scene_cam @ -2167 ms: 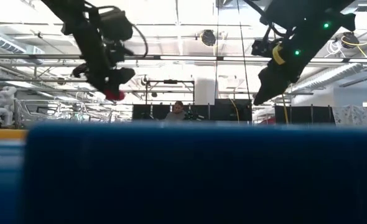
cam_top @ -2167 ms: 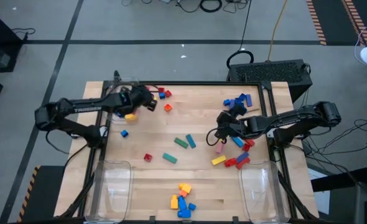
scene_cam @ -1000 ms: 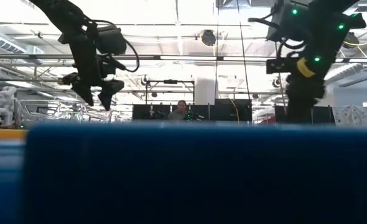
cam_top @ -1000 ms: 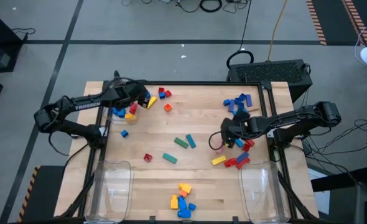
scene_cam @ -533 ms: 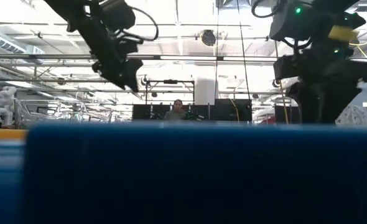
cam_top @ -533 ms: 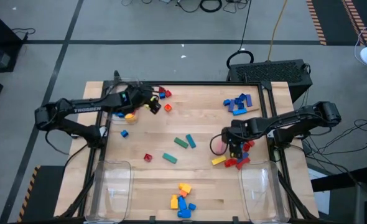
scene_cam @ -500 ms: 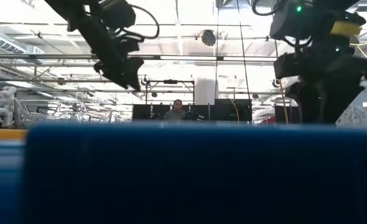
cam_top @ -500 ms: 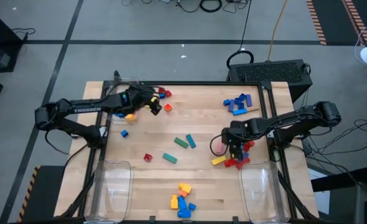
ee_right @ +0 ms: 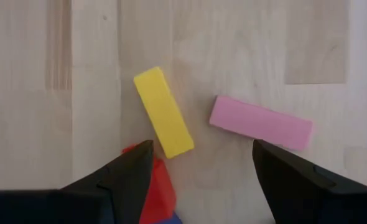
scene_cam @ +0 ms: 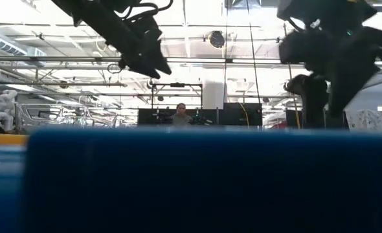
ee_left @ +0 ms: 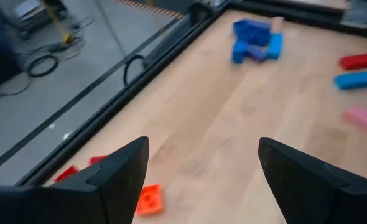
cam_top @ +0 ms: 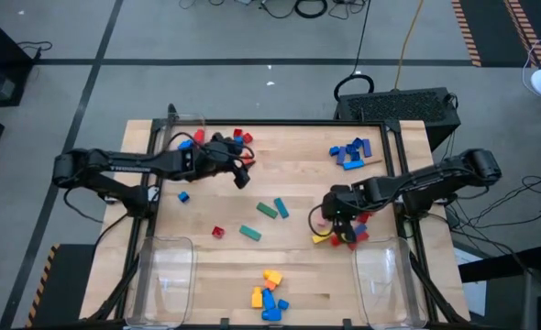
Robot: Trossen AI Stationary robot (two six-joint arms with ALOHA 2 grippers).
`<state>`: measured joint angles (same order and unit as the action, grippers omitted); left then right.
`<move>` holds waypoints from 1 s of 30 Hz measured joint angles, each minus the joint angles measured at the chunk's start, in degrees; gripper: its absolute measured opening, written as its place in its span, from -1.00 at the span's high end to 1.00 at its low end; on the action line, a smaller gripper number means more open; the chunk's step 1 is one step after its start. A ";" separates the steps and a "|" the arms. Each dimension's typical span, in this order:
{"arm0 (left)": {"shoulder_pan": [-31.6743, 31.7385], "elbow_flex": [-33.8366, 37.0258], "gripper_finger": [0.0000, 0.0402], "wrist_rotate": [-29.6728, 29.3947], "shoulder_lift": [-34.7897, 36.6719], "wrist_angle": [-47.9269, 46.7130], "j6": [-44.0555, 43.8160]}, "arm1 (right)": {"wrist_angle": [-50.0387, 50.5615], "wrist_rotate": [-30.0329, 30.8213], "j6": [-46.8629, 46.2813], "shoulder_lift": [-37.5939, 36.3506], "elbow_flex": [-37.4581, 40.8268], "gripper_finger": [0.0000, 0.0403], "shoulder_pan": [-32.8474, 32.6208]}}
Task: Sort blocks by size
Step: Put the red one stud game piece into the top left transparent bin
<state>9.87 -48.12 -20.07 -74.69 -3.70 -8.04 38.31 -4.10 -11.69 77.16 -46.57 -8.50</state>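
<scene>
High view showed the blocks scattered over the wooden counter (cam_top: pixel 289 266): a blue cluster (cam_top: pixel 348 153) near the far right corner, two green bricks (cam_top: pixel 272 210) mid-counter, a yellow-orange-blue pile (cam_top: pixel 268 293) at the near edge. Left gripper (cam_top: pixel 244 177) hung over the far left area beside red blocks (cam_top: pixel 240 137), fingers spread wide, holding nothing. Right gripper (cam_top: pixel 330 220) hovered above a yellow bar (ee_right: pixel 163 112) and a pink bar (ee_right: pixel 260 122), jaws spread, empty; the two bars lay apart on the wood, a red block (ee_right: pixel 157 188) just beside the yellow one.
</scene>
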 joint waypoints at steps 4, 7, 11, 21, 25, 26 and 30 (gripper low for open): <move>-1.31 0.00 -0.51 0.96 -1.96 2.54 1.37 | 8.02 1.58 -3.74 4.70 -7.47 -0.28 0.12; -2.07 -0.04 -0.51 1.14 -3.78 3.07 1.36 | 15.35 2.37 -5.65 10.05 -12.35 -0.28 -0.01; -3.05 -0.04 -0.51 1.11 -6.27 3.16 1.53 | 19.87 1.87 -6.64 16.43 -16.28 -0.28 -1.09; -5.69 -0.02 -0.51 3.92 -10.29 6.74 4.02 | 21.65 -5.49 -9.43 19.55 -19.69 -0.28 -4.60; -7.44 0.02 -0.51 5.27 -12.19 9.93 4.49 | 22.03 -4.34 -11.10 19.55 -18.73 -0.28 -6.41; -7.86 0.01 -0.51 5.26 -12.66 11.01 4.58 | 22.15 -3.44 -11.99 19.59 -18.43 -0.28 -6.69; -9.69 0.00 -0.51 5.26 -14.53 12.74 5.43 | 21.89 -1.64 -13.85 19.59 -16.98 -0.28 -7.16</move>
<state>0.18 -48.12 -14.81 -89.21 9.04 -2.61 60.20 -5.74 -25.54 96.75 -63.55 -15.66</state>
